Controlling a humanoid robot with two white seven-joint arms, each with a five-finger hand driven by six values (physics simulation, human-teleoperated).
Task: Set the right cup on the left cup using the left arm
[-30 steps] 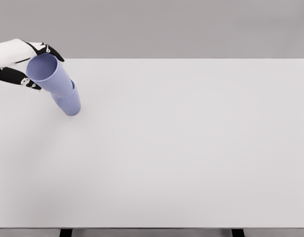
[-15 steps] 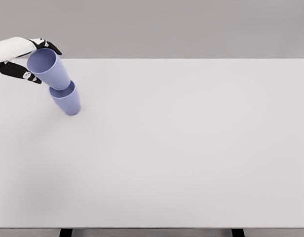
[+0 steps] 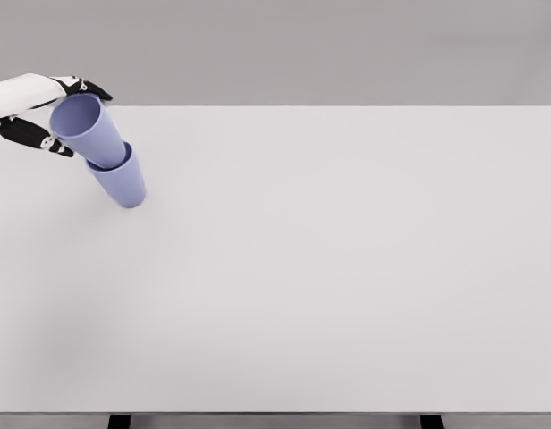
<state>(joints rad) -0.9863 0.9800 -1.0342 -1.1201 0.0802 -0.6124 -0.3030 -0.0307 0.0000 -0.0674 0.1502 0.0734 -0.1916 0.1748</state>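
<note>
Near the tabletop's (image 3: 347, 268) far left corner, the left hand (image 3: 34, 112) grips the upper cup (image 3: 88, 130), tilted, its base inside the lower cup (image 3: 122, 183). Best straighten it upright, press down gently, then let go.

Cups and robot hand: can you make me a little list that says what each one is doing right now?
upper cup: purple, tilted, its bottom sits inside the lower cup
lower cup: purple, standing on the table, far left
left robot hand: fingers around the upper cup near its rim
right robot hand: not in view
table: white, holding the lower cup
stacking: top cup is partly in, not yet let go
</note>
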